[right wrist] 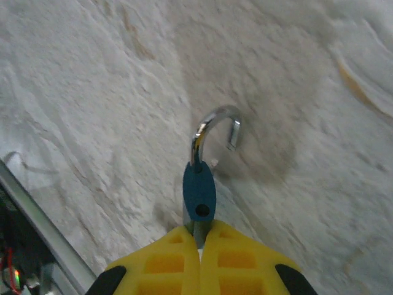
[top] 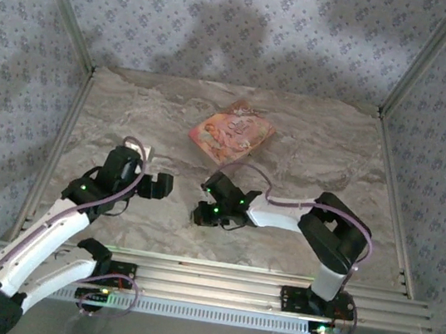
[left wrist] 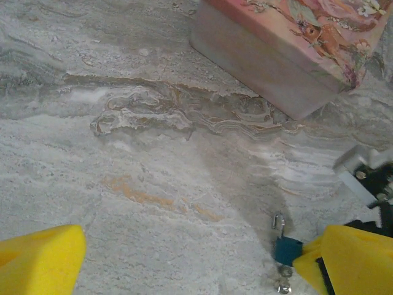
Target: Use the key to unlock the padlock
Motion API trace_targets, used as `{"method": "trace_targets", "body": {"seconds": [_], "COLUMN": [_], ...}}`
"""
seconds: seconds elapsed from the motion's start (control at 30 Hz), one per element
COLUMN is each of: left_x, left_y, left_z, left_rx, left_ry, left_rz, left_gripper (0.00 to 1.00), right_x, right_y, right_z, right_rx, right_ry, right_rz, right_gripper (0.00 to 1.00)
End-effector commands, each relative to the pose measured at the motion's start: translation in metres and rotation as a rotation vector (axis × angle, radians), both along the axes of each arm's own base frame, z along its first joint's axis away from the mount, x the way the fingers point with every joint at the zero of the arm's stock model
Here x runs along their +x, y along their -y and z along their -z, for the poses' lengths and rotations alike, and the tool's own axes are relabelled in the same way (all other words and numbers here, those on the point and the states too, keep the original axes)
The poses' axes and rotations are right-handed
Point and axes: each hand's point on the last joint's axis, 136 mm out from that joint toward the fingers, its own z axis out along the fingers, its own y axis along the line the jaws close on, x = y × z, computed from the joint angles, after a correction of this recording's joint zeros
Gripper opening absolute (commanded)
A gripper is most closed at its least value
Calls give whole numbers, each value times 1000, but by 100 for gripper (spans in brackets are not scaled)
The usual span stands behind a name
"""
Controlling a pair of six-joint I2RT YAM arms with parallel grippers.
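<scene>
Farther back, pink floral box (top: 231, 132) on marbled table (top: 131, 107); right gripper (right wrist: 199, 236) clenched on key in padlock (right wrist: 199, 190), shackle (right wrist: 215, 123) sprung; left gripper (top: 166, 185) spread.

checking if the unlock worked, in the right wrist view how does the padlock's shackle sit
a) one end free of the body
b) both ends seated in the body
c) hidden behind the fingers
a: the silvery shackle rises from the blue padlock whose key is clamped in the right gripper, and its hooked far end hangs in open air, clear of the body.
</scene>
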Motion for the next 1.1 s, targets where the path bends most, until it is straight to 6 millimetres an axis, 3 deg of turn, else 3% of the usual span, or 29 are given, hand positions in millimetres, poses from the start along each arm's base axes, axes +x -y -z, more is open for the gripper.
{"method": "trace_targets", "body": {"seconds": [0.0,0.13,0.27,0.47,0.5,0.53,0.57,0.63,0.83,0.97,1.07], "left_x": [-11,-12,-9,1,5,8,12,21,52,72,86], "left_y": [-7,-11,-13,-17,-18,-18,-20,-28,-40,-48,-68], "left_z": [11,15,15,7,4,1,-1,-5,-28,-31,-30], "left_rx": [-9,1,9,19,18,18,27,69,198,359,448], "left_ry": [-42,-49,-47,-19,-4,14,35,78,274,387,429], "left_rz": [-23,-30,-33,-45,-48,-48,-49,-80,-82,-60,-142], "left_gripper": [98,98,98,98,98,98,98,98,98,98,98], "right_x": [9,11,11,21,26,29,35,41,73,83,89], "right_y": [-15,-9,1,36,45,53,67,92,203,304,348], "right_z": [-10,-10,-15,-47,-57,-66,-77,-92,-141,-142,-131], "right_rx": [45,10,-30,-123,-137,-149,-166,-210,-343,-442,-410], "right_ry": [16,32,59,186,222,253,285,339,586,648,743], "right_rz": [6,16,33,55,69,81,118,168,420,760,929], "right_gripper": [1,12,39,58,64,77,87,95,100,100,100]}}
